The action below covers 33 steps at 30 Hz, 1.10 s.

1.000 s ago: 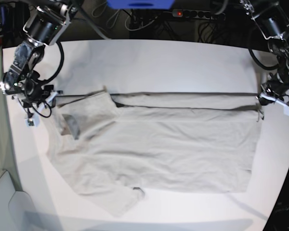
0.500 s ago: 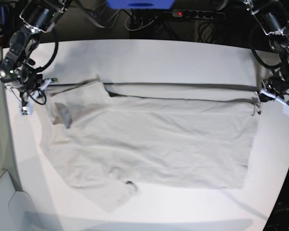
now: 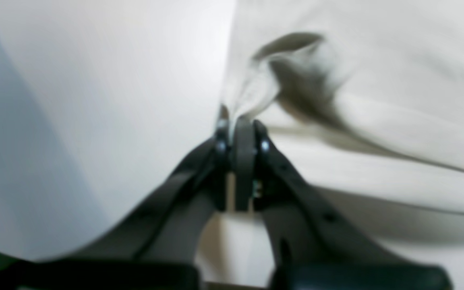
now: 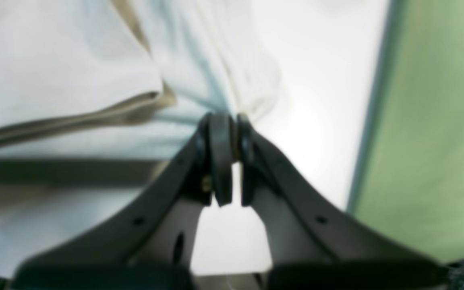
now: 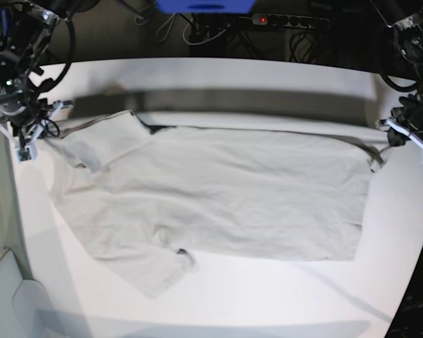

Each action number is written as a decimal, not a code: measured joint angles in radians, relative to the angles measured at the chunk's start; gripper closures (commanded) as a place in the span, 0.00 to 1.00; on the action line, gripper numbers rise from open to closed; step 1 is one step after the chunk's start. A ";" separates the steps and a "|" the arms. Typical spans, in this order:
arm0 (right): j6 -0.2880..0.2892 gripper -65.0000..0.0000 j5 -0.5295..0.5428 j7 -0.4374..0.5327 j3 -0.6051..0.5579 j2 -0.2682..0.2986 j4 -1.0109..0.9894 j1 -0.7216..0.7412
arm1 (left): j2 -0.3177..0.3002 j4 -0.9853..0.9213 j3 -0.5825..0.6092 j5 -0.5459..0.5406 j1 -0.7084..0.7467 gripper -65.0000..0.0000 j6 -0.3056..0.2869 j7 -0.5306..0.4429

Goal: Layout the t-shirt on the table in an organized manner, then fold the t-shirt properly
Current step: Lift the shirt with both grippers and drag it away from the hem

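Across the white worktop (image 5: pixel 218 84) the t-shirt (image 5: pixel 225 197) lies spread lengthwise, its far edge lifted off the surface and pulled into a near-straight line between the two arms, casting a dark band of shadow on the worktop behind it. Nearer part of the cloth rests flat; one short sleeve (image 5: pixel 158 271) sticks out toward the near edge, another sleeve (image 5: pixel 99 144) sits at the base view's left end, partly lifted.

Left tool (image 3: pixel 238 121) — clenched on a bunched corner of the t-shirt (image 3: pixel 377 100); wrist view shows cloth rising in a pinched ridge straight out of the closed tips, w/ a dark fold just beyond. Base view puts this tool (image 5: pixel 389 137) at the right end of the shirt, over the worktop's right margin.

Right tool (image 4: pixel 226 121) — clenched likewise; wrist view, blurred, shows gathered fabric (image 4: pixel 75 60) running into the closed tips, a hem or seam line crossing to the left, bare worktop (image 4: pixel 324 100) beyond and a green surface (image 4: pixel 429 141) at the right. Base view places it (image 5: pixel 35 127) at the shirt's left end, near the worktop's left edge.

Both wrist views are soft-focus; exact part of the garment pinched can't be told beyond an edge or corner at each end.
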 measured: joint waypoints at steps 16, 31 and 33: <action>-0.003 1.00 0.000 -0.057 -0.230 0.104 -0.045 0.257 | -0.060 -0.310 0.073 0.014 -0.373 1.00 0.006 0.079; -0.001 1.00 0.000 -0.076 -0.227 0.137 -0.090 0.276 | -0.064 -0.343 0.083 0.016 -0.333 1.00 0.006 0.097; -0.003 1.00 0.005 -0.070 -0.229 0.137 -0.062 0.303 | -0.066 -0.341 0.074 0.011 -0.350 1.00 0.006 0.089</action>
